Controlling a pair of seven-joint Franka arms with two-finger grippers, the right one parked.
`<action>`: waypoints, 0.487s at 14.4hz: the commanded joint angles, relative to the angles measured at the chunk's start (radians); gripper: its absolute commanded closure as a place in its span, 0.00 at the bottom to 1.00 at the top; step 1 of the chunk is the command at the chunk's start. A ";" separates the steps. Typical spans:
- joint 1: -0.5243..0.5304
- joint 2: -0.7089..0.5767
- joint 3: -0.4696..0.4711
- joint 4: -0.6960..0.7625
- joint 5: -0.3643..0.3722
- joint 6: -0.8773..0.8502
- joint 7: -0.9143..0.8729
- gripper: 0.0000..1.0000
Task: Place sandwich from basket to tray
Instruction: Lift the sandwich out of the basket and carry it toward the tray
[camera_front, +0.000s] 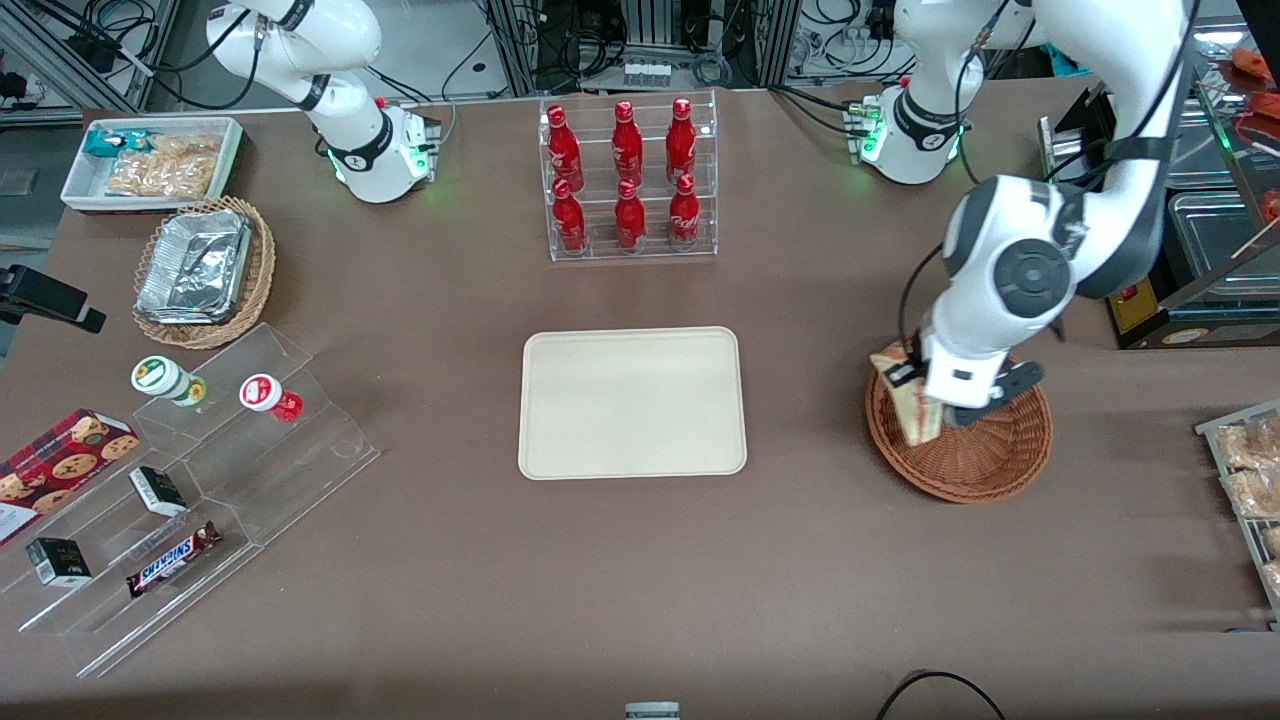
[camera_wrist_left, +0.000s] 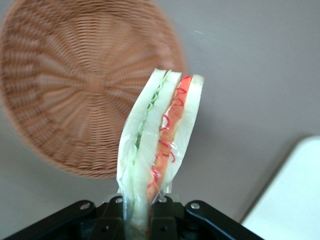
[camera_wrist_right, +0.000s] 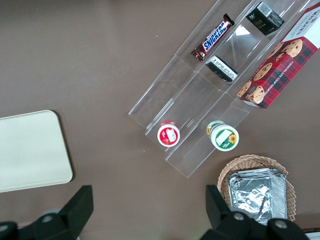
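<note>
The carry step is under way: the gripper (camera_front: 925, 385) is clamped on the sandwich (camera_front: 908, 395), held above the basket (camera_front: 985, 460) near its 10 o'clock rim. The next move, I judge, is a sideways carry to the tray (camera_front: 632, 402), at 9 o'clock from the basket, then a gentle lowering. The wrist view alone shows the red and green filling edge (camera_wrist_left: 160, 135) and the basket's bare floor (camera_wrist_left: 75, 85).

Beside your clear acrylic stepped stand (camera_wrist_right: 200, 95), which carries a Snickers bar (camera_wrist_right: 212, 37), two small dark boxes (camera_wrist_right: 222, 69), a red-lidded cup (camera_wrist_right: 168, 134) and a green-lidded cup (camera_wrist_right: 223, 136), you see the cream tray (camera_wrist_right: 30, 150), a cookie box (camera_wrist_right: 280, 67) and a foil-filled wicker basket (camera_wrist_right: 257, 187).
</note>
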 joint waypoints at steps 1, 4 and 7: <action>-0.125 0.123 0.002 0.145 0.027 -0.038 -0.002 0.95; -0.228 0.214 0.002 0.238 0.018 -0.026 -0.018 0.96; -0.336 0.340 0.002 0.384 0.014 -0.028 -0.095 0.96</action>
